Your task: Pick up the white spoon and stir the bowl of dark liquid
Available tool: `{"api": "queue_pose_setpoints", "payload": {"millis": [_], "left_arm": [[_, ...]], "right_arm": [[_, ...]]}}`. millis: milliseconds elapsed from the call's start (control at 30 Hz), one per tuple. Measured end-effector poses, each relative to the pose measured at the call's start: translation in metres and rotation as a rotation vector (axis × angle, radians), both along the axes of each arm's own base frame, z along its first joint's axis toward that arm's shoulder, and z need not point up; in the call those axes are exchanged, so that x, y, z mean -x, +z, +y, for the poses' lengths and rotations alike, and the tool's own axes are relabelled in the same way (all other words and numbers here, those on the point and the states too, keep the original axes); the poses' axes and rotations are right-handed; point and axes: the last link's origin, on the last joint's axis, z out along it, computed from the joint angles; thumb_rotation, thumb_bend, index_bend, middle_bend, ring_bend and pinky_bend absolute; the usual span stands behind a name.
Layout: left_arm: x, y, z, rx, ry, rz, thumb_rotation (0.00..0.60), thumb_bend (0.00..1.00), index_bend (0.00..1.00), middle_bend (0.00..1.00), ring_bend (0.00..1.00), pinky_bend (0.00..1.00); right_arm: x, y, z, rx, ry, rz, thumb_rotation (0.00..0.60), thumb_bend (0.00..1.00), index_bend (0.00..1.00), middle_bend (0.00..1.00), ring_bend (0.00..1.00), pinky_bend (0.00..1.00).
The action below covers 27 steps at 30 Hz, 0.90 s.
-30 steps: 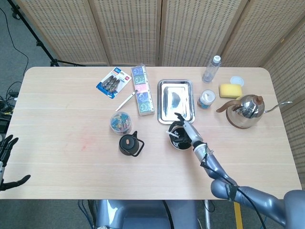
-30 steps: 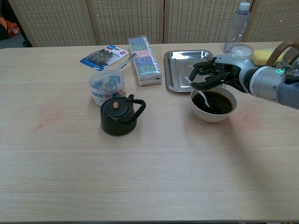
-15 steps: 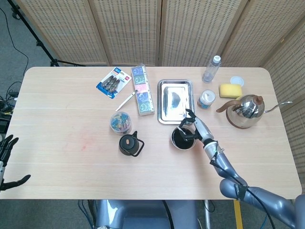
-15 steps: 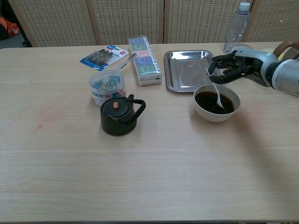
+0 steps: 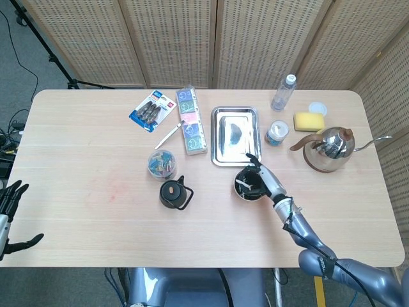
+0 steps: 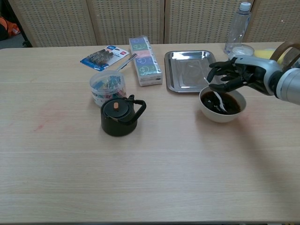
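Head view: right hand [image 5: 259, 174] reaches over the bowl [image 5: 249, 183] just below the steel tray [image 5: 235, 135], clasping the white spoon [image 5: 243, 184] so its tip dips into the dark liquid; left hand [image 5: 9, 217] hangs released off the table's edge. Chest view: fingers [image 6: 224, 74] curl around the spoon's handle (angled for stirring, likely), scoop submerged.

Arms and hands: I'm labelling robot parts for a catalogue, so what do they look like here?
The right hand has black fingers and a silver-grey back, on a smooth silver-grey arm with a thin black cable along it. The left hand shows black fingers at the head view's edge.
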Motion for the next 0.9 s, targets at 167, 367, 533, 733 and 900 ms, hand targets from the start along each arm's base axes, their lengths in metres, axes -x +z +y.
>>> {"api": "queue_pose_setpoints", "payload": {"millis": [167,367,533,733,900], "left_arm": [[0.001,0.002,0.0,-0.001,0.0,-0.004,0.6,0.0,0.0,0.0,0.0,0.0],[0.002,0.003,-0.001,-0.003,0.002,-0.007,0.6,0.0,0.0,0.0,0.0,0.0],[0.002,0.003,-0.001,-0.006,0.002,-0.006,0.6,0.0,0.0,0.0,0.0,0.0],[0.0,0.0,-0.001,0.001,-0.002,0.001,0.6,0.0,0.0,0.0,0.0,0.0],[-0.001,-0.002,-0.002,0.005,-0.006,0.005,0.6,0.0,0.0,0.0,0.0,0.0]], "right_arm": [[-0.009,-0.007,-0.005,-0.002,0.001,-0.013,0.6,0.47,0.57,0.0,0.0,0.0],[-0.01,-0.007,-0.022,0.032,-0.032,-0.011,0.6,0.47,0.57,0.0,0.0,0.0],[-0.006,0.003,-0.029,0.057,-0.042,0.001,0.6,0.47,0.57,0.0,0.0,0.0],[-0.002,0.017,-0.02,0.047,-0.038,-0.002,0.6,0.47,0.57,0.0,0.0,0.0],[0.001,0.026,-0.007,0.028,-0.022,0.011,0.6,0.48,0.57,0.0,0.0,0.0]]}}
